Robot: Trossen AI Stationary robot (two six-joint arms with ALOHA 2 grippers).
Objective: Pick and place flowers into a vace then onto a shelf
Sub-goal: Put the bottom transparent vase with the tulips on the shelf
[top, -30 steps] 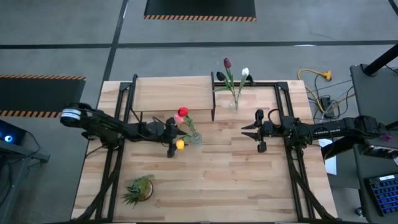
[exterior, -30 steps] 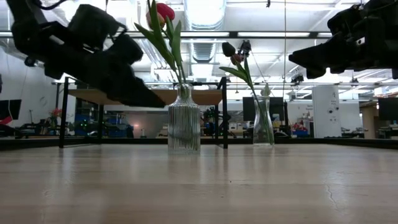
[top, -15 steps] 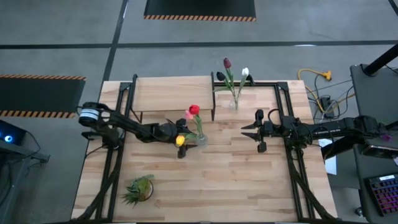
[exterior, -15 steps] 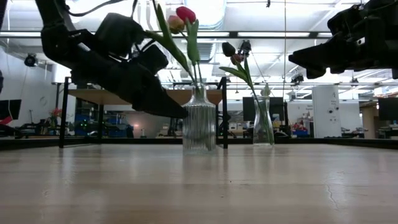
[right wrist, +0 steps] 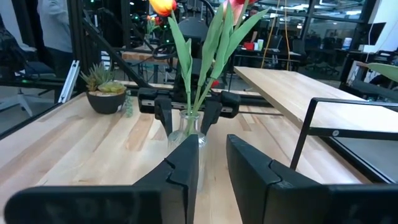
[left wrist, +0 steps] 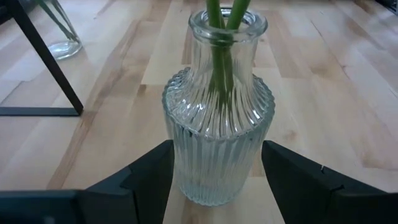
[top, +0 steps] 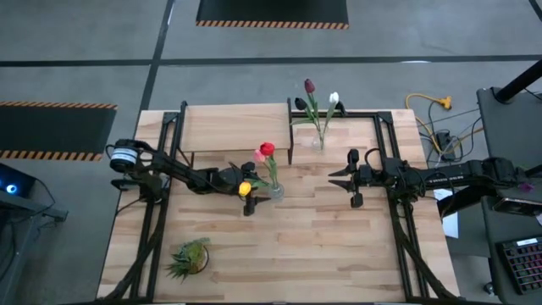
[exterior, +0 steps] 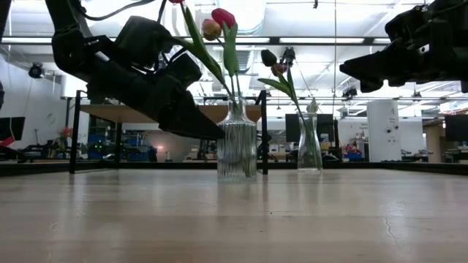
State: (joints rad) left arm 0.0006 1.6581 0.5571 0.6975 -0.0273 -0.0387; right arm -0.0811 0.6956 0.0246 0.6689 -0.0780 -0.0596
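Observation:
A ribbed glass vase (top: 273, 191) (exterior: 236, 150) stands upright at mid-table with three flowers (top: 261, 157) in it: red, pink and orange-yellow tulips. My left gripper (top: 254, 192) (left wrist: 217, 165) reaches in from the table's left and is part open at this vase. A second, smooth vase (top: 319, 141) with the maroon and white tulips stands at the far edge beside the shelf (top: 235, 127), a pale board on black legs. My right gripper (top: 340, 179) (right wrist: 211, 165) hovers open right of the ribbed vase, pointing at it. My left gripper has its two part-open fingers at the ribbed vase's upper body, one on each side. The fingers come in slanting downward from the table's left. The vase stays upright, with its base (exterior: 236, 178) at tabletop level.
A spiky green tuft plant (top: 190, 257) in a small pot sits near the table's near left corner. The shelf's black legs (left wrist: 46, 62) stand just beyond the ribbed vase on its far side. Bare planks lie between the two grippers and toward the near edge.
My left gripper has moved toward the table's right, pushing the ribbed vase along. The vase stayed upright with its base near the tabletop, and its tulips swayed along. Most of the shift came in the first half second.

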